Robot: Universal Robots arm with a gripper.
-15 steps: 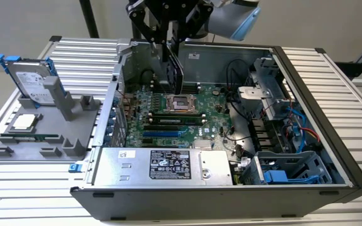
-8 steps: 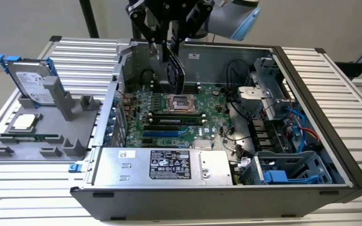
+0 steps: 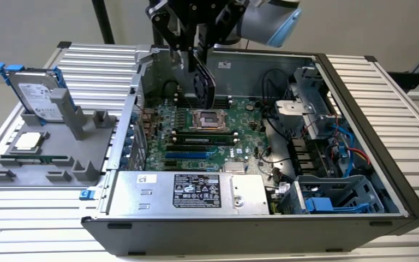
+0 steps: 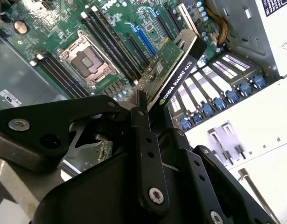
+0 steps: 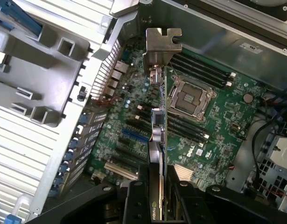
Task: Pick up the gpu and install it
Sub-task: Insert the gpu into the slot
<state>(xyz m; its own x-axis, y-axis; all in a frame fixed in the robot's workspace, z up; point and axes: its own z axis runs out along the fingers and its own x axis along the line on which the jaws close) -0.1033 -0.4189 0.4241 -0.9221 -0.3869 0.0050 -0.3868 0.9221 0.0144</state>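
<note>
Gripper [image 5: 158, 186] clamps gpu [image 5: 159, 130] (bracket [image 5: 163, 46] at far end) above motherboard [image 5: 227, 112].

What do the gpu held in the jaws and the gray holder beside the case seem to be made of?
The gpu: glossy green board, likely laminate; matte black cooler, probably plastic. Its bracket: bare silvery sheet metal, judging by the sheen. The gray holder: uniformly matte gray, probably plastic.

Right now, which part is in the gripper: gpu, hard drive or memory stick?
The gpu: the gripper holds it on edge above the motherboard inside the case. The hard drive and memory stick sit in the grey holder outside it.
</note>
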